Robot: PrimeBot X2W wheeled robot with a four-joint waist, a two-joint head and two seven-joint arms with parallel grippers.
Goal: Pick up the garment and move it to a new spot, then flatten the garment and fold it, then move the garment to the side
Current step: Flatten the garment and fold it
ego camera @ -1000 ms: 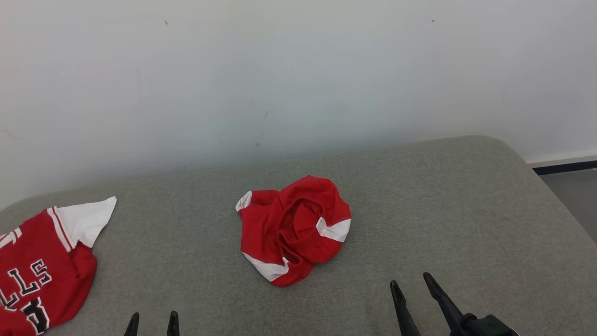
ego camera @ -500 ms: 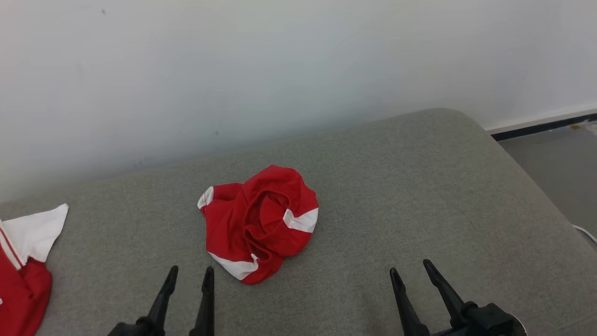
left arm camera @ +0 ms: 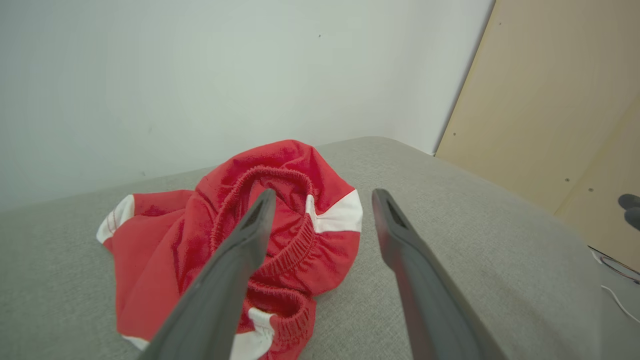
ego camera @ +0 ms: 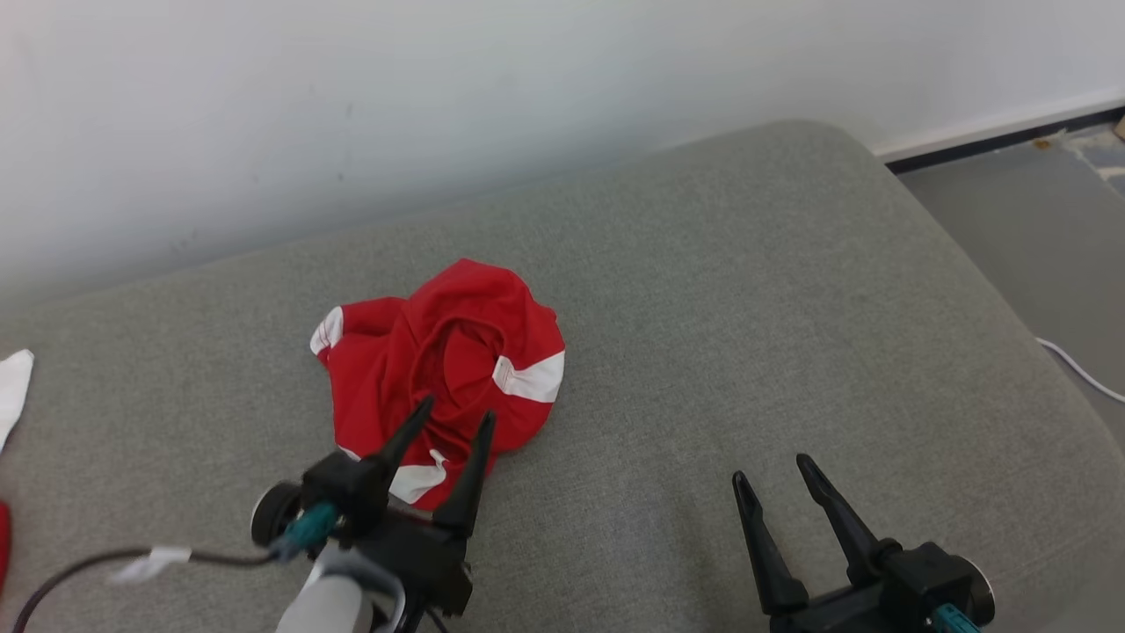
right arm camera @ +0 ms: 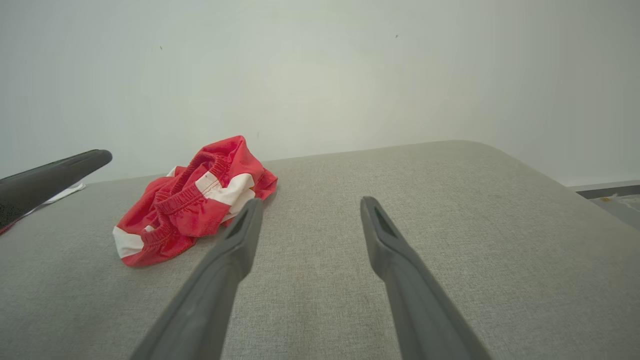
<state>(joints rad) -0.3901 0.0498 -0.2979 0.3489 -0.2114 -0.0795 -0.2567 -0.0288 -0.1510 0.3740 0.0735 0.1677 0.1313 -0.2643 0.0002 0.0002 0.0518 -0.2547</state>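
The garment, red with white bands, lies crumpled in a heap on the grey cushion, left of the middle and nearer the far edge, where the cushion meets the white wall. In the left wrist view its elastic waistband curls open on top of the heap.

The left end effector is spread wide and holds nothing. Its tips point at the near edge of the garment and overlap the cloth in the head view; whether they touch it cannot be told. In the left wrist view one finger crosses the red cloth and the other lies just to the right of it, over bare cushion.

The right end effector is also wide and empty, over bare cushion near the front, well apart from the garment and to its right.

A white scrap of another cloth shows at the far left edge. Right of the cushion is grey floor with a white cable.
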